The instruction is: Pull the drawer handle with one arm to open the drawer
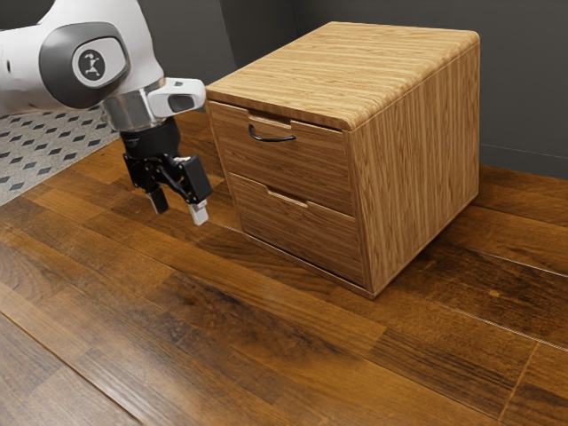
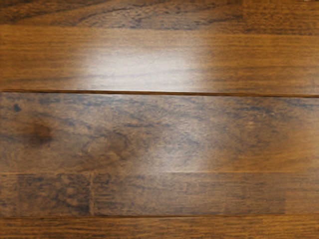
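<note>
One dark, thin, bowed drawer handle (image 1: 271,138) sits at the top edge of the upper drawer (image 1: 297,169), above the end effector's fingertips and off to its side toward the exterior view's right, well apart from it. The upper drawer's front lies flush with the carcass. Below it is the lower drawer (image 1: 297,226), also flush; it has a shallow notch in its top edge. The two drawers belong to one light-wood cabinet (image 1: 417,151) with a rounded top edge, standing on the floor (image 1: 266,355).

One end effector (image 1: 179,208) hangs from the white arm (image 1: 80,58) and points downward. Its two fingers (image 1: 199,213) are spread wide. It holds nothing and touches nothing.

Directly beneath the end effector are dark floor (image 2: 159,129) planks. A patterned floor covering (image 1: 44,146) lies behind the arm.
</note>
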`<state>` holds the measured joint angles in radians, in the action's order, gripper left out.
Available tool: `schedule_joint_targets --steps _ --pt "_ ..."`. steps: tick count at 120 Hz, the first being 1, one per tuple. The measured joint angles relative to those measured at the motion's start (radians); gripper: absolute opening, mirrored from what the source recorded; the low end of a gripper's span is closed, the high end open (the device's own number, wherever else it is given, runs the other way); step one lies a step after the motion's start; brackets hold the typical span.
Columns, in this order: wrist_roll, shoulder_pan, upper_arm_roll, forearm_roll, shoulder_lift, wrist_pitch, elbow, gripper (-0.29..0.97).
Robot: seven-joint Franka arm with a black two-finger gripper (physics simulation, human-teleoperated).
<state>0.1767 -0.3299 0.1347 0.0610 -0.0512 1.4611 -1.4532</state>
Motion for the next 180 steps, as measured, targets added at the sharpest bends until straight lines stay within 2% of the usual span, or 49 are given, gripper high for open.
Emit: schedule_joint_targets --steps 25,34,45,57,70,92,114,145,180 --pt "0.002 0.005 -0.001 -0.002 0.004 -0.001 0.005 0.68" --pt "0.029 0.0 0.003 -0.003 0.027 -0.018 0.135 0.68" --pt "0.159 -0.013 0.017 0.041 0.031 -0.009 0.231 0.68" --pt "0.302 -0.001 0.012 0.076 0.009 0.009 0.254 0.68" --pt "0.507 -0.008 0.02 0.086 -0.005 0.03 0.268 0.68" --pt "0.8 0.005 0.048 0.026 -0.077 0.11 0.27 0.68" --pt "1.042 0.01 0.069 0.003 -0.155 0.199 0.293 0.68" --pt "1.291 0.027 0.066 0.0 -0.134 0.235 0.276 0.68" --pt "1.466 0.041 0.062 0.0 -0.138 0.251 0.248 0.68"
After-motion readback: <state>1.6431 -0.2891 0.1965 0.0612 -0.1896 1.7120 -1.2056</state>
